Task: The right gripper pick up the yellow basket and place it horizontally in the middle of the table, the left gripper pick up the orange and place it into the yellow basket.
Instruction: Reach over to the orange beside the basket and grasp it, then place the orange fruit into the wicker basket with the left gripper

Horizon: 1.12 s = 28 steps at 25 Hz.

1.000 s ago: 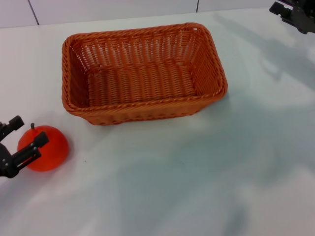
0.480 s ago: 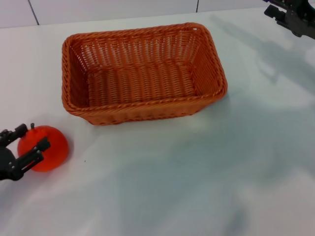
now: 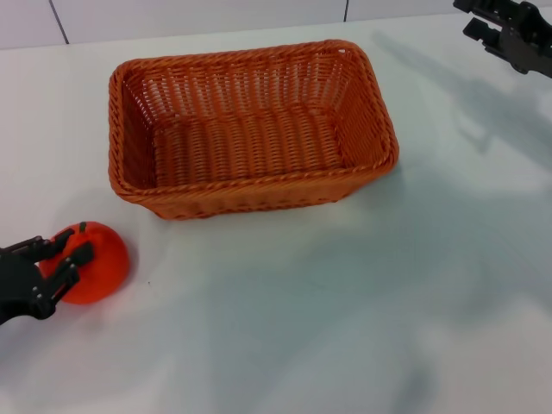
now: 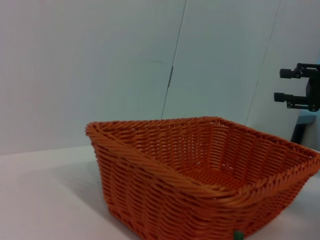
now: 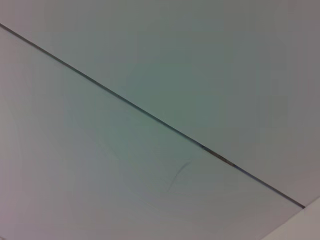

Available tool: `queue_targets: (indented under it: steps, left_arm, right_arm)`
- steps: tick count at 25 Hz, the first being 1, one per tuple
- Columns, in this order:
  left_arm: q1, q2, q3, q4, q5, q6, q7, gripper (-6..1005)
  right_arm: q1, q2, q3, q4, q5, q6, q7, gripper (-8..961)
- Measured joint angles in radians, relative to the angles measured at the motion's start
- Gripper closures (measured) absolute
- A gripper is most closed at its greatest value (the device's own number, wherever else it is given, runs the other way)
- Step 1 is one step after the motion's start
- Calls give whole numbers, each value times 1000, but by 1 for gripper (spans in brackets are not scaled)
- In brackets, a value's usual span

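Note:
The orange (image 3: 95, 263) sits on the white table (image 3: 345, 302) at the near left, in front of the basket's left corner. My left gripper (image 3: 62, 252) is closing, with its two black fingers reaching over the orange's left side. The orange-brown wicker basket (image 3: 250, 129) lies lengthwise across the middle of the table and holds nothing; it also fills the left wrist view (image 4: 200, 185). My right gripper (image 3: 492, 19) hangs open and empty at the far right, well away from the basket, and shows in the left wrist view (image 4: 292, 86).
A white panelled wall (image 3: 198, 17) runs along the table's far edge. The right wrist view shows only a pale surface with a dark seam (image 5: 150, 115). Bare tabletop lies in front of and to the right of the basket.
My left gripper has moved down and forward onto the orange. The orange has shifted slightly to the right. My right gripper has drifted a little to the front and left at the far right.

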Motion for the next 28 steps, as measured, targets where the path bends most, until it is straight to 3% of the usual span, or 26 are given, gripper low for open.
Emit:
queue_targets:
  steps: [6,9,17,23,28]
  left_arm:
    - [-4,1,-5,-2,-7,-4,1,790]
    - [-5,8,-23,-10,-34,39,1,808]
    - [-25,43,-183,-53,-152,226,2,863]
    - [-129,53,-208,-195,-249,188,-3,907]
    - [-276,17,-207,-287,-268,22,-3,932]
  right_arm:
    - [-4,0,0,2,0,0,-3,288]
    - [-8,0,0,2,0,0,-3,288]
    - [-15,-5,2,2,0,4,-3,289]
    - [-27,-6,2,2,12,17,-5,289]
    - [-29,-7,2,2,13,44,-26,289]
